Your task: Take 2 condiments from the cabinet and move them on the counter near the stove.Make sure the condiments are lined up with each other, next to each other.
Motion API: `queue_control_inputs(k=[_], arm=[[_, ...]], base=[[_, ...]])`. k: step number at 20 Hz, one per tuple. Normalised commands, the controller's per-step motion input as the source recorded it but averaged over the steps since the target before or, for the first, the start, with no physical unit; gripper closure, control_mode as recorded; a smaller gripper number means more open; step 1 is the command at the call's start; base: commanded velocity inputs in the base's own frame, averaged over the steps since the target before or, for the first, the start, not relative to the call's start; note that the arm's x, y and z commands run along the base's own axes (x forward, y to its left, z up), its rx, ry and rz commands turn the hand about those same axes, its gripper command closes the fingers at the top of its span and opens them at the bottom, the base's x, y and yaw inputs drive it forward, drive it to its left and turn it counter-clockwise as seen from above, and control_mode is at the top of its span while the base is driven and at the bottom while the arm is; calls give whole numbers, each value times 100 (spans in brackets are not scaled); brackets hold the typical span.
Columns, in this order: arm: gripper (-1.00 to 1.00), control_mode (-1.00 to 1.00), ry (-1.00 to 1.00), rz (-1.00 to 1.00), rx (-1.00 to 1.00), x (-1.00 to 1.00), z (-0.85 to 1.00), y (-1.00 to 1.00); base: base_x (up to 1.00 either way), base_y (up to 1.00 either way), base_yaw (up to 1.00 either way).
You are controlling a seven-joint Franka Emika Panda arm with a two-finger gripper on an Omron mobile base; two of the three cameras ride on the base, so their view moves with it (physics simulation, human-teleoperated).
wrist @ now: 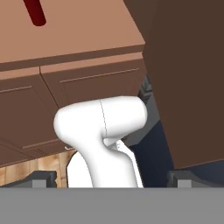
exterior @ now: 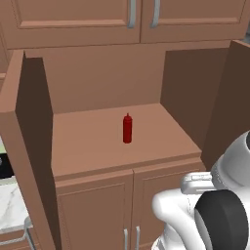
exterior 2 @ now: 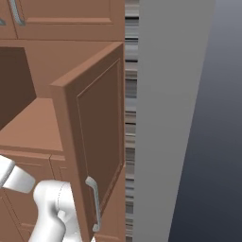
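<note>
The end effector (wrist: pixel 111 181) has its two dark tips standing wide apart at the bottom of the hand view, open and holding nothing; it looks down past the shelf's front edge, so it is above shelf height and in front of the cabinet (exterior: pixel 97 29), well short of anything to grasp. The red squeeze bottle (exterior: pixel 127 128) stands upright alone on the cabinet's wood shelf (exterior: pixel 88 146), about midway between the two side walls and somewhat nearer the front edge than the back wall; in the hand view its lower part shows at the top left, near the shelf's middle. The squat brown bottle I cannot find on the visible part of the shelf. Outward from the bottle, the two cabinet doors hang open: the left door (exterior: pixel 27 136) by the shelf's left edge and the right door (exterior 2: pixel 94 142) by its right edge, its silver handle (exterior 2: pixel 93 201) facing the base. A strip of marble table (exterior: pixel 10 207) shows at the far left, beyond the left door. As I judge it, the risks lie in the reach. The bottle is slim and tall, so an off-centre approach or a brush from one tip could topple it and roll it across the shelf. The arm must also reach between the open doors, and a wide swing could strike the right door or its handle.
</note>
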Motion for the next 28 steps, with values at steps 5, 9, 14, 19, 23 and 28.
queue_control_inputs(k=[5,9,14,19,23,28], arm=[[-100,100,0,0,0,0,0,0],[-100,100,0,0,0,0,0,0],[-100,-100,-13,14,2,21,-3,6],[-100,-100,-25,28,7,45,-3,1],[-100,-100,-14,15,1,63,2,29],[-100,-100,-10,5,0,56,1,49]], base=[[100,39,0],[85,28,4],[21,12,5],[0,0,0],[0,0,0],[0,0,0]])
